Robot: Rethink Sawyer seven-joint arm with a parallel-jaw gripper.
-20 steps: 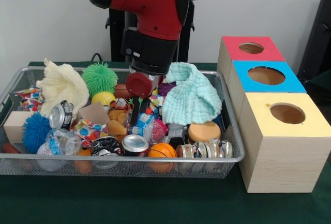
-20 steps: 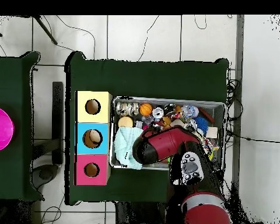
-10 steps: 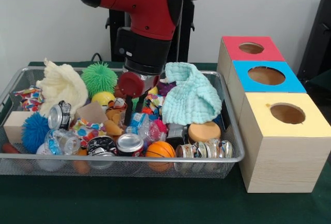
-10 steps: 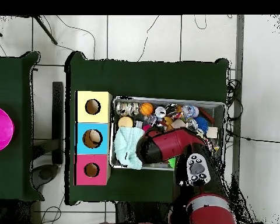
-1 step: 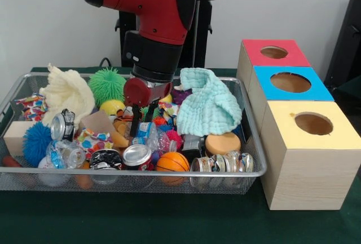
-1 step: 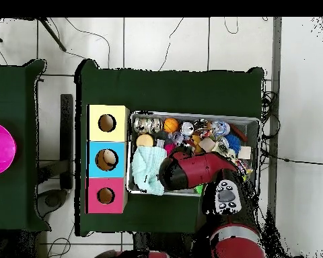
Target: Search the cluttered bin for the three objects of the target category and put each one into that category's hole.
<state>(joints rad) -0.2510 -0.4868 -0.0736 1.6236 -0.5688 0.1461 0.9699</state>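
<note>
The red and black arm [image 5: 148,7] comes down from above and bends at a chunky elbow, its wrist pointing almost straight down into the middle of the wire bin [image 5: 34,172]. The gripper [image 5: 143,121] is sunk among the clutter, and its two dark fingers [image 5: 134,125] stand a little apart, the jaws open with nothing clearly pinched between them, though the toys crowd them so closely that I may be missing a light contact. From overhead the arm [image 6: 191,169] lies across the bin's middle and hides the gripper.

The bin sits on the dark green surface [image 5: 169,221]. Along its front rail lie a crushed drink can [image 5: 137,155], a small orange basketball [image 5: 172,162] just beside it, and a row of shiny cans [image 5: 224,162] further along. A round tan sponge [image 5: 222,142] rests behind those cans. A mint green cloth [image 5: 207,103] is heaped next to the wrist, a pale yellow cloth [image 5: 66,93] is heaped at the opposite end, and a green spiky ball [image 5: 108,84] sits between the yellow cloth and the arm. A blue fuzzy ball [image 5: 37,141] lies low near the wooden block [image 5: 14,136].

Just beside the bin stand three wooden boxes in a row, each with a round hole: the yellow box [image 5: 311,154], the blue box [image 5: 289,86] and the red box [image 5: 272,53].
</note>
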